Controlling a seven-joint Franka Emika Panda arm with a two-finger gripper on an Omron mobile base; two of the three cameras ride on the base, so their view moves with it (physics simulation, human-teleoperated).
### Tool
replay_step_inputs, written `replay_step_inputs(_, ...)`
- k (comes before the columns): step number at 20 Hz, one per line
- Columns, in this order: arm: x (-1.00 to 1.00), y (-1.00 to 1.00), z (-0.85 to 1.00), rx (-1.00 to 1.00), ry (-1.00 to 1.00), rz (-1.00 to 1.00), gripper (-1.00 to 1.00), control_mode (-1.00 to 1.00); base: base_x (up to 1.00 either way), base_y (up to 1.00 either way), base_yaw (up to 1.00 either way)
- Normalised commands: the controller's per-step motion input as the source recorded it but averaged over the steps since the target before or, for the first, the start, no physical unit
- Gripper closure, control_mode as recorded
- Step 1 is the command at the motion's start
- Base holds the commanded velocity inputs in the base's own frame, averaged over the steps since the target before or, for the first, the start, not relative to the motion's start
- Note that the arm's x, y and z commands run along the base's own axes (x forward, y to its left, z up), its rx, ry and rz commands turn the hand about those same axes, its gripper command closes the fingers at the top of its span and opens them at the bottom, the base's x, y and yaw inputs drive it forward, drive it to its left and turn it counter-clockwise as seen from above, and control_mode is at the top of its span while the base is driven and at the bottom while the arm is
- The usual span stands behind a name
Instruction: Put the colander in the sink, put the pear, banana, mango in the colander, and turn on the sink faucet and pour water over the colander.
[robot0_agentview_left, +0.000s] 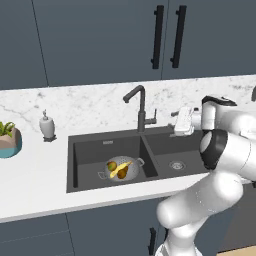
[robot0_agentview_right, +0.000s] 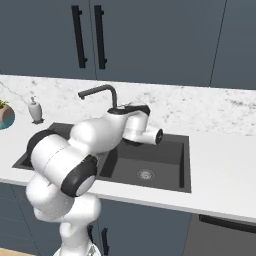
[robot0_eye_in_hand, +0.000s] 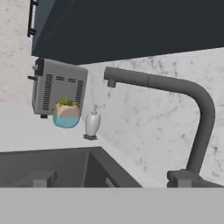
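The colander (robot0_agentview_left: 123, 168) sits in the left basin of the dark sink (robot0_agentview_left: 85, 150), under the spout end. In it lie the yellow banana (robot0_agentview_left: 121, 171) and darker fruit lumps; at this size I cannot tell pear from mango. The tall dark sink faucet (robot0_agentview_left: 141, 107) stands behind the divider with its spout turned left, and no water shows. My gripper (robot0_agentview_left: 178, 124) hovers just right of the faucet at the height of its side lever (robot0_agentview_left: 154, 116), open and holding nothing. In the hand view the faucet (robot0_eye_in_hand: 199, 109) arches across, with the fingertips (robot0_eye_in_hand: 43, 178) wide apart.
A white soap dispenser (robot0_agentview_left: 47, 125) and a potted plant (robot0_agentview_left: 9, 141) stand on the counter left of the sink. The hand view adds a grey toaster (robot0_eye_in_hand: 59, 89) behind the plant. The right basin with its drain (robot0_agentview_right: 145, 174) lies under my arm. Dark cabinets hang above.
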Motion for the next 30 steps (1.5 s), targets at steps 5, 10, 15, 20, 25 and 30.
replay_step_inputs(5, 0.65, 0.0, -0.29, 0.01, -0.12, -0.17, -1.0, -1.0, 0.0, 0.0, 0.0)
replay_step_inputs(10, 0.79, -0.1, -0.09, -0.05, 0.02, -0.25, -1.0, -1.0, 0.0, 0.0, 0.0)
replay_step_inputs(15, 0.66, -0.14, -0.11, -0.1, 0.0, -0.15, -1.0, -1.0, 0.0, 0.0, 0.0)
replay_step_inputs(20, 0.59, -0.14, -0.25, -0.07, 0.0, -0.01, -1.0, -1.0, 0.0, 0.0, 0.0)
replay_step_inputs(25, 0.63, 0.0, -0.3, -0.04, 0.0, 0.0, -1.0, -1.0, 0.0, 0.0, 0.0)
replay_step_inputs(30, 0.61, 0.0, -0.28, -0.01, -0.01, 0.0, -1.0, -1.0, 0.0, 0.0, 0.0)
